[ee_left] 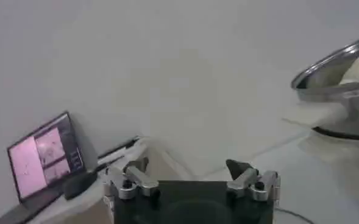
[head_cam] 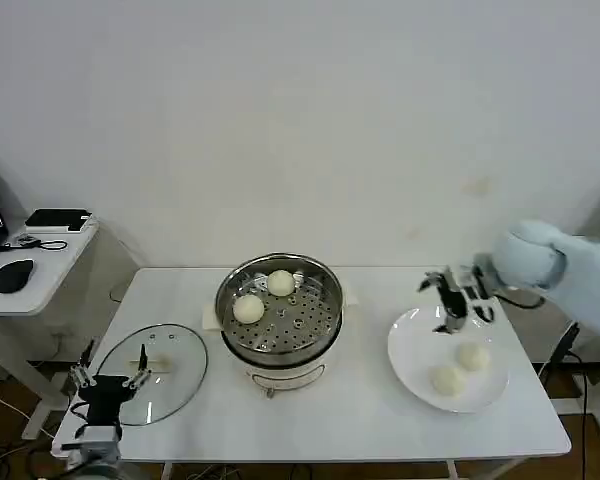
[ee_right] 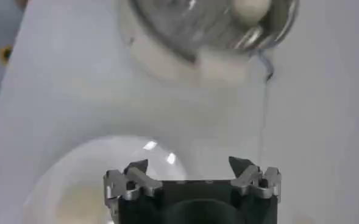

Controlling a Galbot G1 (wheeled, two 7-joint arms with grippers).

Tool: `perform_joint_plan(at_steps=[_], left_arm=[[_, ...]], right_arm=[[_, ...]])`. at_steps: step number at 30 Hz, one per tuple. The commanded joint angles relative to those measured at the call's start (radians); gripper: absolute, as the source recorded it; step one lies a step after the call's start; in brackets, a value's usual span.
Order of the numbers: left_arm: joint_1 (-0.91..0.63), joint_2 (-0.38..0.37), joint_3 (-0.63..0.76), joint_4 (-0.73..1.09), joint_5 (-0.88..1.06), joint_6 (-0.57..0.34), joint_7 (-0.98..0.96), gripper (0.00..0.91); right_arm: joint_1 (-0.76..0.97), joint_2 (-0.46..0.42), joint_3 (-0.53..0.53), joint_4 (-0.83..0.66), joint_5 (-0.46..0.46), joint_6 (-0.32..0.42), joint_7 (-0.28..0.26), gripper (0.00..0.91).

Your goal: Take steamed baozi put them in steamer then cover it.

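The shiny steel steamer (head_cam: 277,312) stands at the table's middle, with two steamed baozi (head_cam: 248,309) (head_cam: 281,283) on its perforated floor. Two more baozi (head_cam: 471,356) (head_cam: 448,380) lie on the white plate (head_cam: 410,345) at the right. My right gripper (head_cam: 458,300) hovers open and empty over the plate's far edge. In the right wrist view its jaws (ee_right: 189,165) stand wide apart above the plate (ee_right: 94,164), with the steamer (ee_right: 209,24) beyond. The clear glass lid (head_cam: 152,372) lies flat at the front left. My left gripper (head_cam: 108,382) hovers open at the lid's near edge.
A side desk (head_cam: 35,265) at the left carries a mouse and a small black device. A laptop (ee_left: 45,155) stands there in the left wrist view. The table's front edge runs just below the plate and lid. Bare tabletop lies between steamer and plate.
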Motion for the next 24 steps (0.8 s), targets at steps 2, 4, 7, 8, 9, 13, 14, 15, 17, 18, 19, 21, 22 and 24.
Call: perform_joint_plan(at_steps=[2, 4, 7, 8, 9, 13, 14, 15, 17, 18, 19, 21, 22, 24], left_arm=[[-0.043, 0.067, -0.098, -0.002, -0.567, 0.109, 0.052, 0.907], [-0.048, 0.072, -0.099, -0.002, -0.568, 0.11, 0.06, 0.907], [-0.057, 0.078, -0.096, 0.0, -0.557, 0.11, 0.066, 0.907], [-0.061, 0.079, -0.096, 0.001, -0.55, 0.11, 0.068, 0.907], [-0.063, 0.081, -0.095, 0.002, -0.542, 0.11, 0.07, 0.907], [-0.065, 0.086, -0.095, 0.0, -0.528, 0.112, 0.071, 0.907], [-0.064, 0.086, -0.095, -0.002, -0.522, 0.111, 0.071, 0.907], [-0.061, 0.086, -0.094, -0.005, -0.518, 0.111, 0.072, 0.907], [-0.055, 0.086, -0.094, -0.016, -0.514, 0.112, 0.075, 0.907], [-0.052, 0.086, -0.094, -0.02, -0.508, 0.112, 0.076, 0.907], [-0.052, 0.085, -0.094, -0.023, -0.505, 0.112, 0.077, 0.907], [-0.051, 0.085, -0.095, -0.027, -0.484, 0.113, 0.075, 0.907], [-0.051, 0.085, -0.096, -0.027, -0.482, 0.116, 0.075, 0.907], [-0.051, 0.087, -0.099, -0.028, -0.482, 0.119, 0.074, 0.907]], right_arm=[[-0.414, -0.195, 0.302, 0.049, -0.177, 0.105, -0.066, 0.907], [-0.437, -0.194, 0.308, 0.046, -0.195, 0.109, -0.073, 0.907], [-0.464, -0.182, 0.318, 0.038, -0.206, 0.11, -0.079, 0.907], [-0.489, -0.177, 0.333, 0.037, -0.209, 0.106, -0.079, 0.907], [-0.514, -0.172, 0.361, 0.035, -0.211, 0.103, -0.078, 0.907], [-0.579, -0.14, 0.407, 0.019, -0.21, 0.064, -0.033, 0.907], [-0.598, -0.126, 0.423, 0.009, -0.219, 0.06, -0.026, 0.907], [-0.605, -0.112, 0.427, -0.006, -0.23, 0.064, -0.021, 0.907], [-0.627, -0.082, 0.446, -0.033, -0.239, 0.059, -0.01, 0.907], [-0.635, -0.062, 0.454, -0.051, -0.239, 0.055, -0.008, 0.907], [-0.64, -0.054, 0.462, -0.058, -0.239, 0.054, -0.008, 0.907], [-0.649, -0.028, 0.469, -0.076, -0.243, 0.048, -0.006, 0.907], [-0.651, -0.019, 0.47, -0.084, -0.243, 0.042, -0.006, 0.907], [-0.655, -0.002, 0.472, -0.103, -0.246, 0.028, 0.002, 0.907]])
